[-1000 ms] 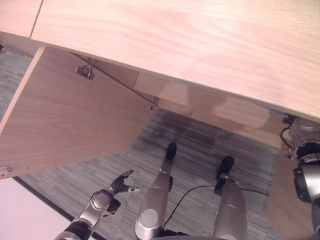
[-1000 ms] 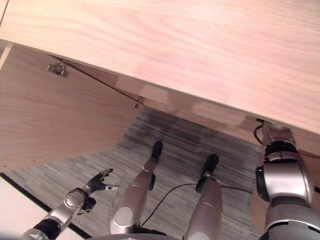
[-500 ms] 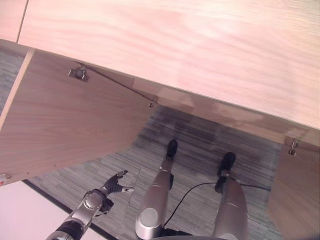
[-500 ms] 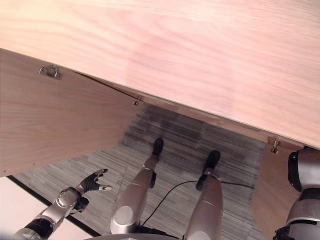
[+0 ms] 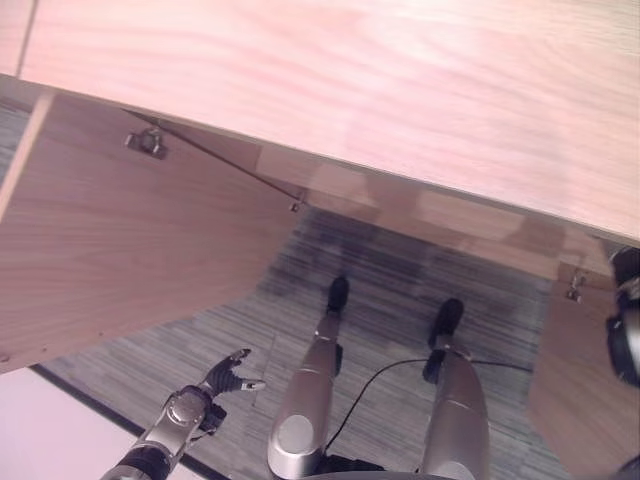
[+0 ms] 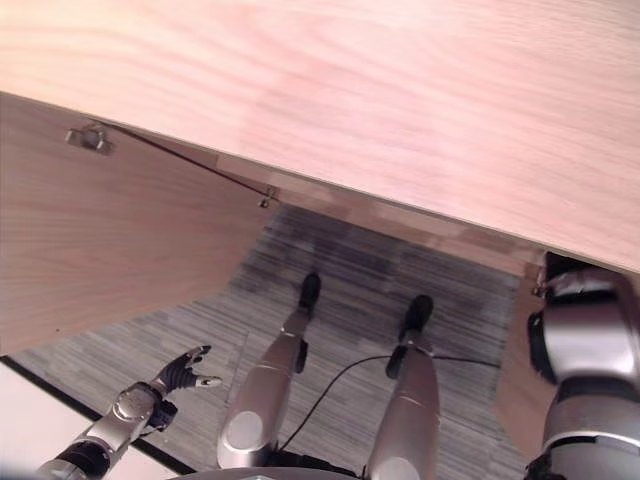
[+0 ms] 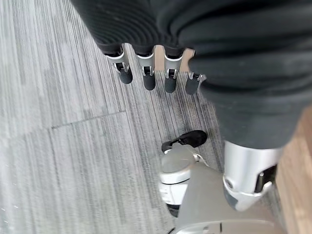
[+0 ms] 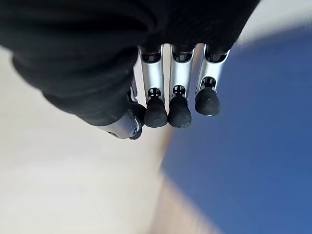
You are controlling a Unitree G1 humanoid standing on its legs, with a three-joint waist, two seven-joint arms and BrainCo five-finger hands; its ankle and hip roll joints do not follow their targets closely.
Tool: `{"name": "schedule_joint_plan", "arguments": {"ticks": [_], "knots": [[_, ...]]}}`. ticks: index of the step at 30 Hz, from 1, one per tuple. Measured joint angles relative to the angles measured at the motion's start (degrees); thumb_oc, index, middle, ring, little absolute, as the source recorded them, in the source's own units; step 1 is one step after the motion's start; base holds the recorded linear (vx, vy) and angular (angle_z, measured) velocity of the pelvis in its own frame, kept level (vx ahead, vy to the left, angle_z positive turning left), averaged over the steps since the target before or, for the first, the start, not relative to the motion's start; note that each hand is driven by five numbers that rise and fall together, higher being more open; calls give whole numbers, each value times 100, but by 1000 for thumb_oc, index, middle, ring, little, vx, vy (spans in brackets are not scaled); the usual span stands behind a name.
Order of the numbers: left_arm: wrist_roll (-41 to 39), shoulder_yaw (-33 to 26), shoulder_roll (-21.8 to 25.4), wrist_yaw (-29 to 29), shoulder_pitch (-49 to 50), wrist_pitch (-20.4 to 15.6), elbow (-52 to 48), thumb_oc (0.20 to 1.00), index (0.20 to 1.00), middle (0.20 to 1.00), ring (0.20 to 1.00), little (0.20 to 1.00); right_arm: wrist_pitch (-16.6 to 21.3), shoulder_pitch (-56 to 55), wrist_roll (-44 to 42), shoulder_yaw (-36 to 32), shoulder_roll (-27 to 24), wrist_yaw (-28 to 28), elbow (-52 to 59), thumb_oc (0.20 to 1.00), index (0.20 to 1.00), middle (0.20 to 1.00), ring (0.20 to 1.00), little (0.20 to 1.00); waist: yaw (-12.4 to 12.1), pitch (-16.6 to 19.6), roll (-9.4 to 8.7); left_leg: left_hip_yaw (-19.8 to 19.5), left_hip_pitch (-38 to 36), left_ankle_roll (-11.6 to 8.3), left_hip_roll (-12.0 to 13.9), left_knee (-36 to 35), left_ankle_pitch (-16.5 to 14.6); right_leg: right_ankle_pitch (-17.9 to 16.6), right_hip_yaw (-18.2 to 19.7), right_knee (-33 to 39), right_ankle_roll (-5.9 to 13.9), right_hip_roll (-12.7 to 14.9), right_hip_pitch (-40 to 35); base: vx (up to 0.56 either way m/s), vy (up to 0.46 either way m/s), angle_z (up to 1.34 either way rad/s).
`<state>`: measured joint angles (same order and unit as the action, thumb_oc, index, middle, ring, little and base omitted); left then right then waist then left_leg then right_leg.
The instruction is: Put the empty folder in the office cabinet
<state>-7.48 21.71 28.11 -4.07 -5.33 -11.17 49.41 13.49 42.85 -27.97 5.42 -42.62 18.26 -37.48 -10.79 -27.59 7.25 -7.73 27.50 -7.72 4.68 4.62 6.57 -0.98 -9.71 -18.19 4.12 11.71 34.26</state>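
While cabinet door (image 5: 130, 250) stands open | left hand (image 5: 222, 380) splayed, empty | right hand (image 8: 165, 92) fingers nearly closed above blue folder (image 8: 253, 146)

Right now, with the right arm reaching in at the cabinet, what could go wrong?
1. The right hand hangs with nearly closed fingers over a blue surface, probably the folder, and has no grip on it; the folder could slip or end up badly placed.
2. The open right door stands close beside the right arm; pulling the arm back could knock it.
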Motion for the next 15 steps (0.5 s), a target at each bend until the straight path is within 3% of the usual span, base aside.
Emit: {"name": "schedule_joint_plan", "arguments": {"ticks": [3,6,10,15], "knots": [[138,-399,-250,95,-3,37,89,1000,1000,1000,1000,1000,231,-1668,256,-460,886,44,1654,200,200,200,200,200,151,-118,-196,35,-29,26,23,69,-73,17,-8,47,-11,-14,-54,4,-13,-5],[261,-424,-503,214,-123,21,414,1000,1000,1000,1000,1000,419,-2537,446,-579,1519,48,1813,200,200,200,200,200,359,-134,-221,75,-23,26,55,32,-73,-23,46,176,31,-75,-70,0,-3,-11],[574,-545,-703,313,-151,26,792,1000,1000,1000,1000,1000,409,-3214,746,144,1708,-222,1942,200,200,200,200,200,571,-140,-230,157,-25,31,87,2,-74,-110,120,272,56,-122,-48,-10,19,-11],[681,-601,-760,386,-175,33,928,1000,1000,1000,1000,1000,342,-3225,1100,785,1840,-506,1325,200,200,200,200,200,555,-144,-237,240,-77,32,100,-27,-73,-165,176,325,57,-138,-69,-9,16,-7]]}}
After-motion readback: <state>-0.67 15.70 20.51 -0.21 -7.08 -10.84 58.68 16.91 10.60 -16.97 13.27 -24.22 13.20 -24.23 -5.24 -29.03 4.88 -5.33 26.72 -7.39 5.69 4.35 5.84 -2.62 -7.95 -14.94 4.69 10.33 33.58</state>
